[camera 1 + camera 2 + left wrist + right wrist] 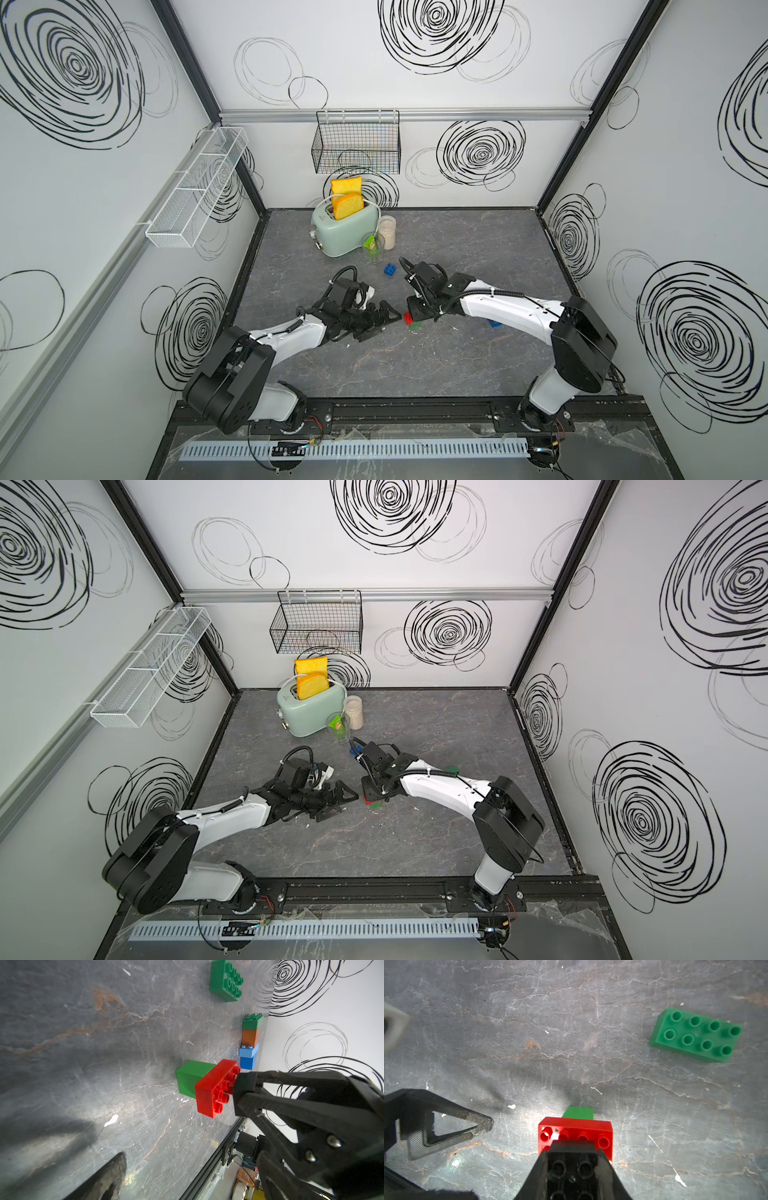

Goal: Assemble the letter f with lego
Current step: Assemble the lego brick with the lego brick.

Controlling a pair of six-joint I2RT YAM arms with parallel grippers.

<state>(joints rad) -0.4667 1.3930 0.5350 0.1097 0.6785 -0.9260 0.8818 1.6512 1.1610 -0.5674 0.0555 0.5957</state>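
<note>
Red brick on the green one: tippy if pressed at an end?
Probably stiff: the red brick looks like hard moulded plastic. Likely tips under off-centre pressing, since it overhangs the narrower green brick beneath.

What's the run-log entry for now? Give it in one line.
right gripper: shut on black brick, at red brick's studs | red brick: on green brick | left gripper: open, empty

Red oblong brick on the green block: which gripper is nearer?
Right. The right gripper, shut on a black plastic brick, is over the red oblong brick; the open left gripper sits beside it, apart.
</note>
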